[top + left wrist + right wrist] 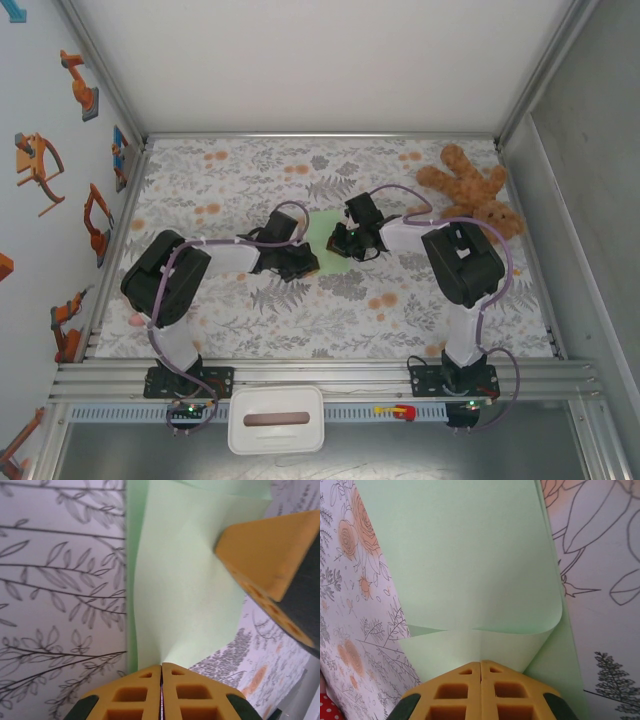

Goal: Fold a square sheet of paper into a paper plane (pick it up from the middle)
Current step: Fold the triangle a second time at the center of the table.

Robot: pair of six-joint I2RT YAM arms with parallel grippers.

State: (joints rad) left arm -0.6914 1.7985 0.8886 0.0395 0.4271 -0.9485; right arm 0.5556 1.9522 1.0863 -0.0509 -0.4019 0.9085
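Tear risk: left jaws are almost shut at a lifted bit of sheet (175, 590), right jaws pinch its curled-over edge. Pulling apart could rip it; uneven travel could skew the crease. Sheet sits mid-counter (250, 320). Bear (470, 190) at 2 o'clock, well apart; open room at 12 and 6 o'clock.

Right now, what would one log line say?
task: folding | left gripper: almost shut at square sheet of paper | right gripper: shut on its curled-over edge
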